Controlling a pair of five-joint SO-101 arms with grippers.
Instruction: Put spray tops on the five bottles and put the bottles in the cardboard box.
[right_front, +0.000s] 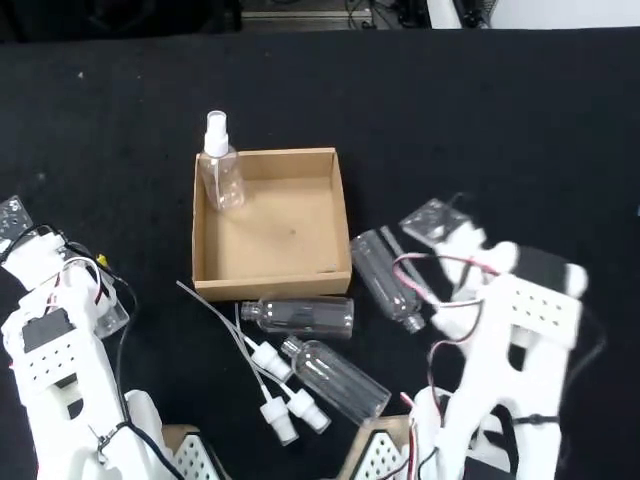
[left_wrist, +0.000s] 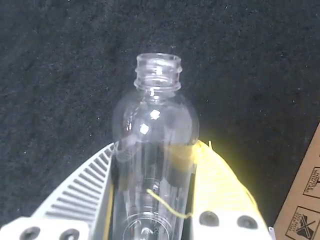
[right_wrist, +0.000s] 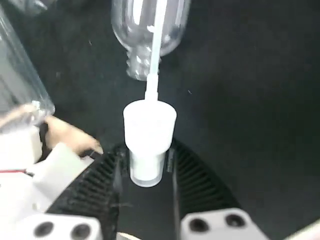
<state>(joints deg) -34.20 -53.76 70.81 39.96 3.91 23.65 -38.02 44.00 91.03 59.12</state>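
Right gripper (right_wrist: 146, 155): clamped on a white plastic spray top (right_wrist: 149, 130). Its thin dip tube (right_wrist: 155, 50) lies across the open neck of a clear plastic bottle (right_wrist: 150, 25) lying on the black bench (right_wrist: 250, 75).
Left gripper (left_wrist: 155, 150): clamped around the body of an uncapped clear bottle (left_wrist: 156, 110), neck pointing away from the gripper.
High view, box: the brown cardboard box (right_front: 270, 157) sits mid-bench, with a capped bottle (right_front: 222, 175) upright in its far left corner.
High view, loose parts: two open bottles (right_front: 300, 315) and three loose spray tops (right_front: 272, 360) lie just in front of the box.
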